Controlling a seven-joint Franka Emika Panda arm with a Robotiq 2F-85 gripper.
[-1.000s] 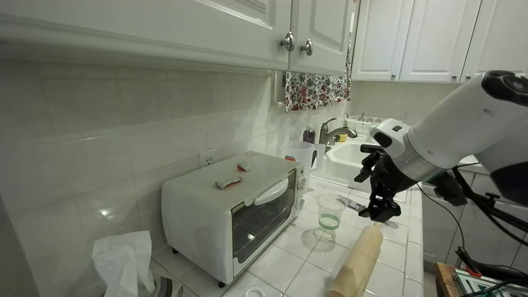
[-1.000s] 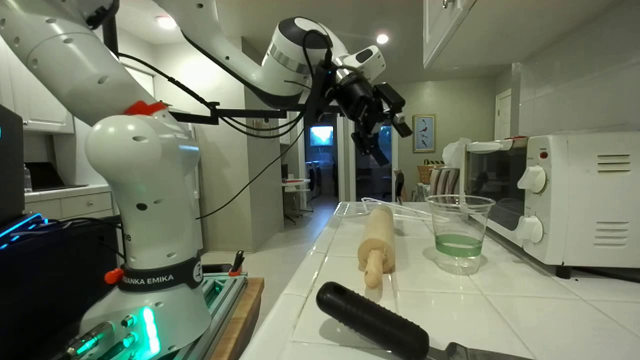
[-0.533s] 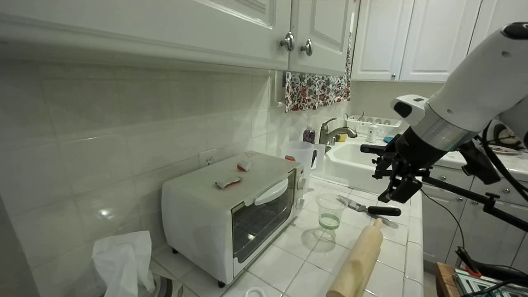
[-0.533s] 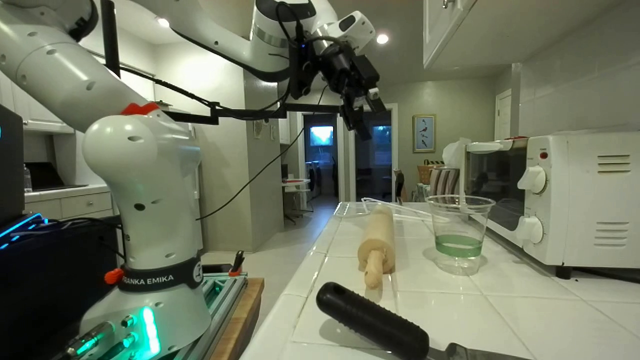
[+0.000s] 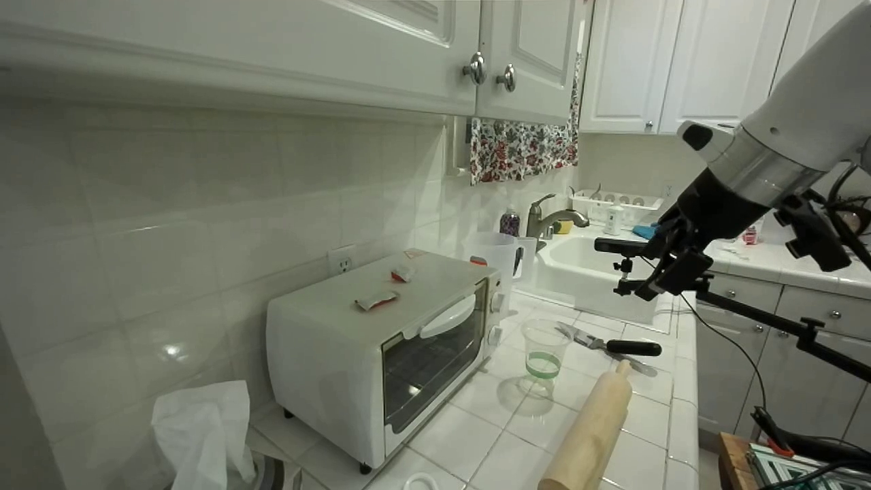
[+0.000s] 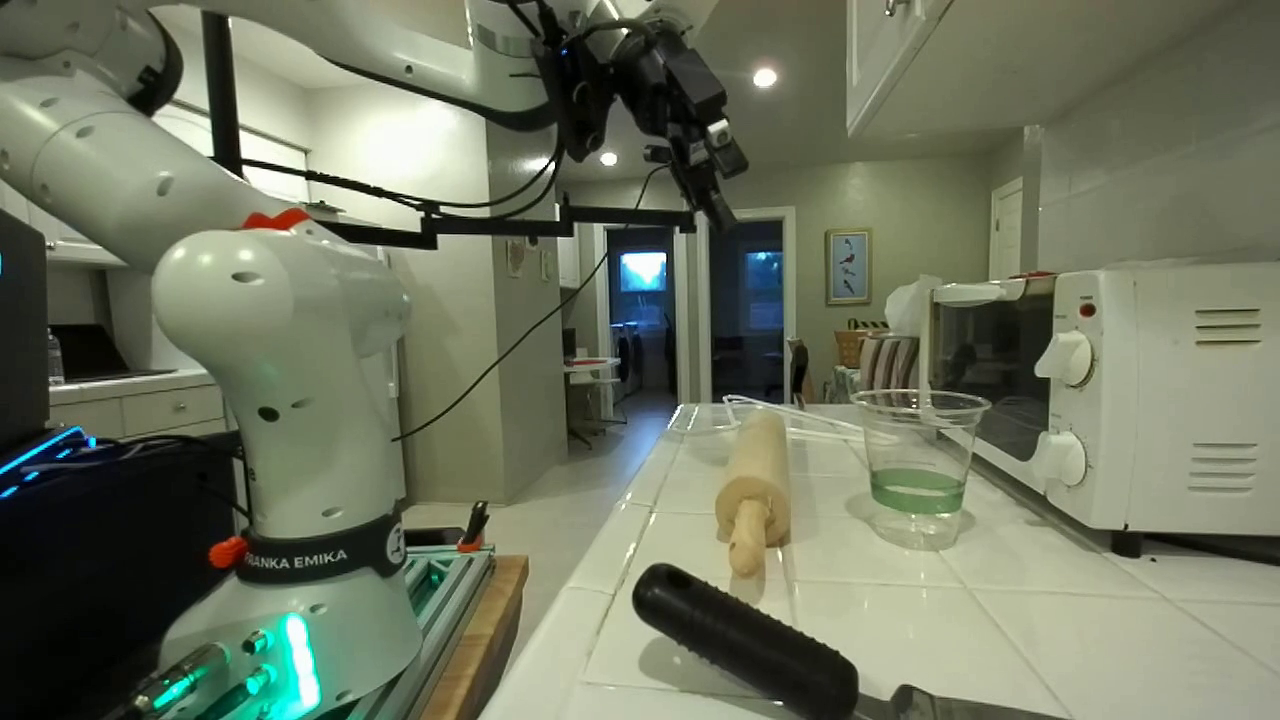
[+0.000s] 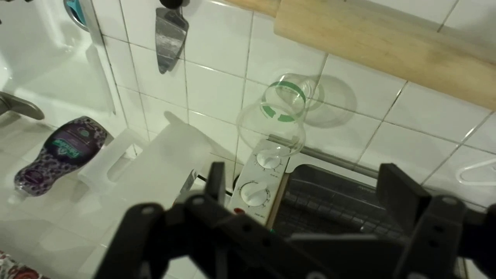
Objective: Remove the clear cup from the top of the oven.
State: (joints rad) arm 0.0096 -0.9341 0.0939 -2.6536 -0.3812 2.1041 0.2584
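1 clear cup (image 6: 917, 490), 1 oven (image 5: 333, 333) with 2 dials (image 7: 255, 193), 1 gripper (image 7: 308, 186) with 2 fingers (image 7: 403, 197), 1 rolling pin (image 5: 590, 432), 1 pitcher (image 5: 493, 249), 1 purple bottle (image 7: 64, 155), 1 faucet (image 5: 573, 216), and what look like 2 wrappers (image 5: 376, 301), too small to be sure.

In exterior view: ceiling light (image 6: 765, 78) glaring at one o'clock, framed picture (image 6: 849, 267) on wall (image 6: 930, 205) at two, bluish window (image 6: 643, 271) far back, twelve; pale floor (image 6: 550, 505), seven.

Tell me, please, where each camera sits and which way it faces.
Wrist view: high up, facing down at cup and oven; open gripper shows.
Exterior view: high, by oven, facing sink; arm and gripper show.
Exterior view: low, near sink, facing back past oven; arm, gripper and base show.
Both exterior views share cup, oven and rolling pin.
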